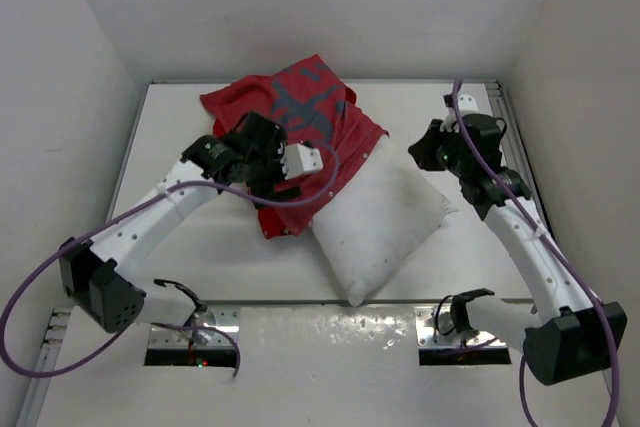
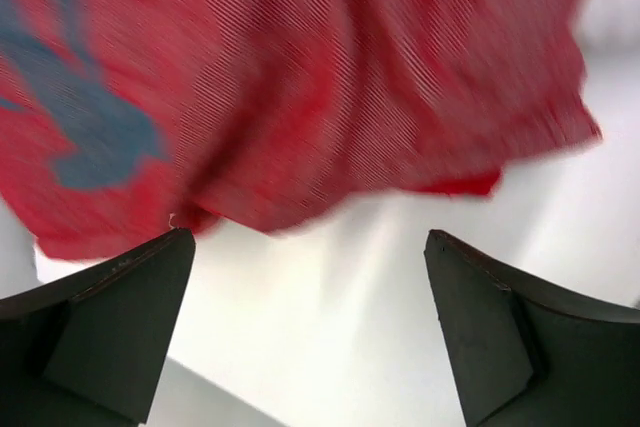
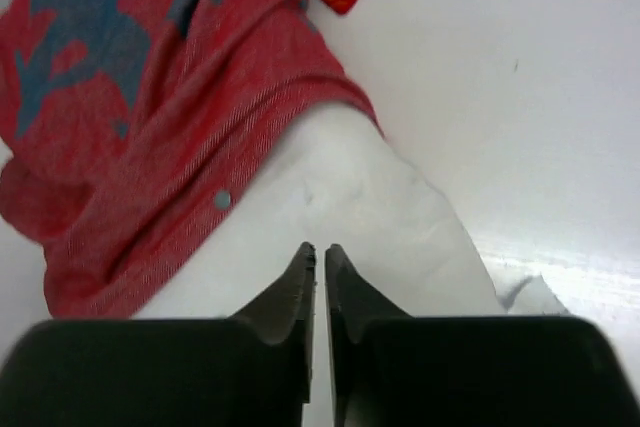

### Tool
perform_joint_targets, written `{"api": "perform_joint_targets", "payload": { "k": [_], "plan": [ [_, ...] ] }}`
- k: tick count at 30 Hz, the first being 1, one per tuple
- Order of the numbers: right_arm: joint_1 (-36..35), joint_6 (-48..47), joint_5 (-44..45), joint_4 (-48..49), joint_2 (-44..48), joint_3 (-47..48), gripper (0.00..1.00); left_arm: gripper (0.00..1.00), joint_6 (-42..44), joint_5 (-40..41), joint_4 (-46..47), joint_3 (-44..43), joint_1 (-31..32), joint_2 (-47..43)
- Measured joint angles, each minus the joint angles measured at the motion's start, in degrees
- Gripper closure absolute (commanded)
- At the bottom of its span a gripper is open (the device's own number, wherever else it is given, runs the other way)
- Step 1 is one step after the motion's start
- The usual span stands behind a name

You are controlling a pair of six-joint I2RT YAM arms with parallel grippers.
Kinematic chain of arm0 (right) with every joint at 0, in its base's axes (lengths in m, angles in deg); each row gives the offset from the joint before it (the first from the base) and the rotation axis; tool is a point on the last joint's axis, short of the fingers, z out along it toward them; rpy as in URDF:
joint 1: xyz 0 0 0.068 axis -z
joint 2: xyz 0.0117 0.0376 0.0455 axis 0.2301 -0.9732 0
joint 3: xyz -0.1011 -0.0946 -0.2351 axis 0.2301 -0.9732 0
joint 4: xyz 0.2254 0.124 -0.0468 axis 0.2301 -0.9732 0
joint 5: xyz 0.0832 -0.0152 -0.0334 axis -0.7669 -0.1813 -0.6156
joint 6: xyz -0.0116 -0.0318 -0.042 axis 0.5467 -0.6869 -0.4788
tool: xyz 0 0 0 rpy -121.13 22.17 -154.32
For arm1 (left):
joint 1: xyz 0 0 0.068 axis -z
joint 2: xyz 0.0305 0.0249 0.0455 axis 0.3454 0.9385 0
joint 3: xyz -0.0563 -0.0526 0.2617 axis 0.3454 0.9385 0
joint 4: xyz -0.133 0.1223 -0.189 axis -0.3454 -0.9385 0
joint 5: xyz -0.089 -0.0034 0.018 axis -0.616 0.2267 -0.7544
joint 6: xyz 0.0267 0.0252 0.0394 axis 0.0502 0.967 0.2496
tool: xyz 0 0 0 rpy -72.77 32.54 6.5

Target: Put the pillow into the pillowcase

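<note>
I am watching my left gripper (image 2: 308, 244) through its wrist camera, and it is standing spread wide, both dark fingers far apart with nothing between them. Just beyond the tips the pillowcase (image 2: 330, 77) is hanging as blurred red cloth with a blue-grey print patch at the left. Its hem is lying over something white, and I cannot tell from here whether that is pillow or table.

The overhead camera is giving me what the wrist view is not: this gripper is hovering over the near edge of the case, right beside where the red cloth meets the pillow (image 1: 385, 217).

My right gripper (image 3: 320, 252) is showing its fingers pressed almost together in its own camera, only a sliver between the tips, and it is pinching nothing. From above I cannot read those jaws at all; I am only seeing the arm off the pillow's far right corner, over the table (image 1: 210, 247).

The right wrist view is looking along the pillow's white end and is showing the red edge draped across it. I cannot tell whether that end is inside the case or only under it. From overhead the pillow is lying diagonally, its far-left end covered in red and the rest bare, with one corner pointing toward the near edge. The crumpled case is spreading toward the far side.
</note>
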State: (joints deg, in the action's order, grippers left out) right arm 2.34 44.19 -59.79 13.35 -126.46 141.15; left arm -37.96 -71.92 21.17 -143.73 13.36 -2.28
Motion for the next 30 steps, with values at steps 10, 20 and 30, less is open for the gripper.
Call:
{"api": "perform_joint_targets", "payload": {
  "k": [10, 20, 30],
  "plan": [
    [-17.2, -1.57, 5.29, -11.34, 1.62, -8.85, 0.01, 0.0, -2.71, 6.84, 6.03, 21.16, 3.08, -6.84],
    [-27.93, 2.82, 14.23, -1.4, -5.84, -14.23, 0.14, 0.07, -12.13, -6.43, 25.27, 26.14, -1.16, -2.78],
    [-28.15, 9.4, 2.4, 21.9, -12.2, -18.86, 1.0, 1.0, -9.2, -7.28, 26.73, 29.42, -6.36, 3.72]
  ]
}}
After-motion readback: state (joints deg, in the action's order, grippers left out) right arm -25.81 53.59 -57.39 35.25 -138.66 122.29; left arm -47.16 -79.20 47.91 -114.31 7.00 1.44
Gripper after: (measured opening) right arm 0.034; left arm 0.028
